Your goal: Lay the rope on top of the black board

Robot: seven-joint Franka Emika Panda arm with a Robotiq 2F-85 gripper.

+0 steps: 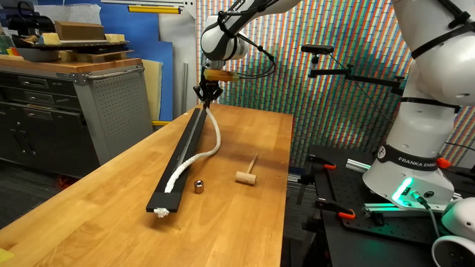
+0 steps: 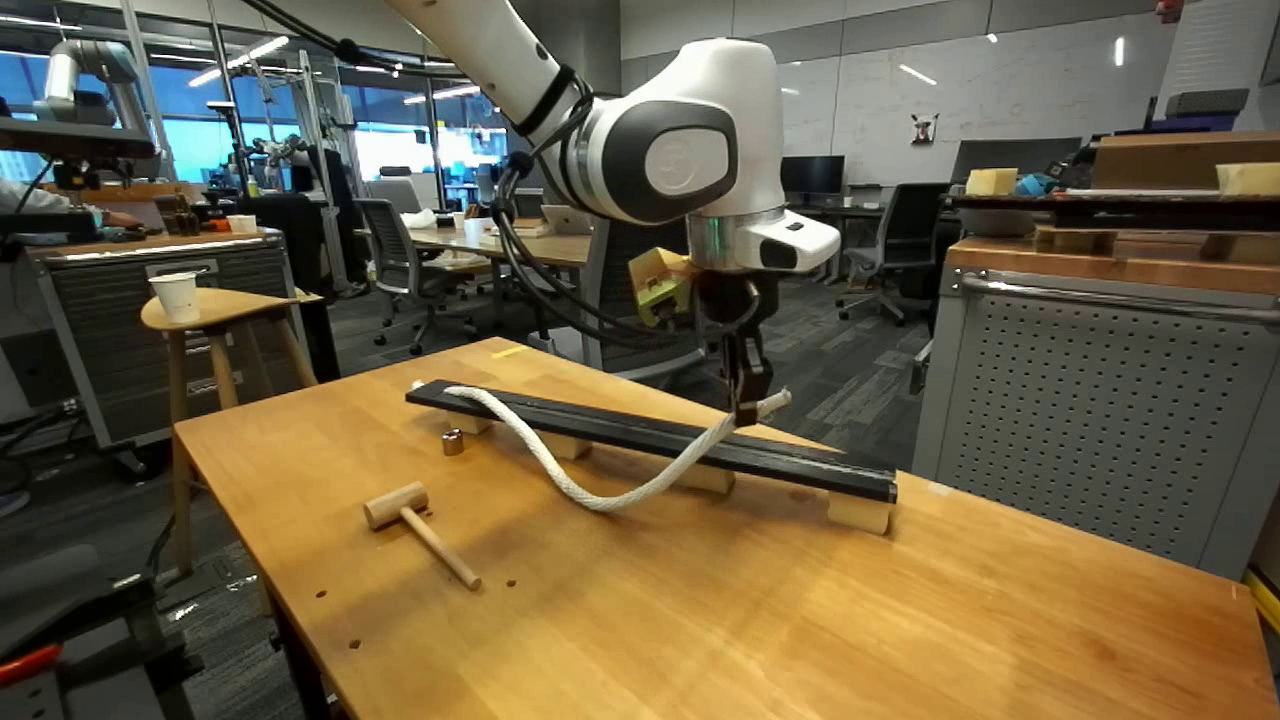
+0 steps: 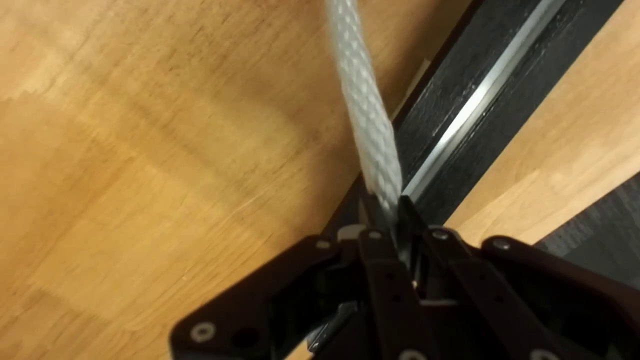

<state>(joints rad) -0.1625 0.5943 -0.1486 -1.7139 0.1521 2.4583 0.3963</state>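
The white rope [image 1: 218, 138] has one end on the near end of the black board [image 1: 172, 168]. There it passes under a black end piece, and its frayed tip sticks out. Its middle bows off the board's side, sagging near the tabletop in an exterior view [image 2: 600, 503]. My gripper [image 1: 206, 105] is shut on the rope near its other end, above the board [image 2: 640, 437]. A short tail sticks out past the fingers [image 2: 745, 412]. In the wrist view the rope [image 3: 367, 115] runs up from the fingertips [image 3: 386, 201], beside the board's light central groove [image 3: 480, 97].
A wooden mallet [image 1: 246, 178] and a small coppery metal cylinder [image 1: 199, 186] lie on the table [image 2: 900, 620] beside the board. Wooden blocks [image 2: 860, 513] hold the board above the table. A grey cabinet [image 2: 1110, 400] stands beyond the table edge.
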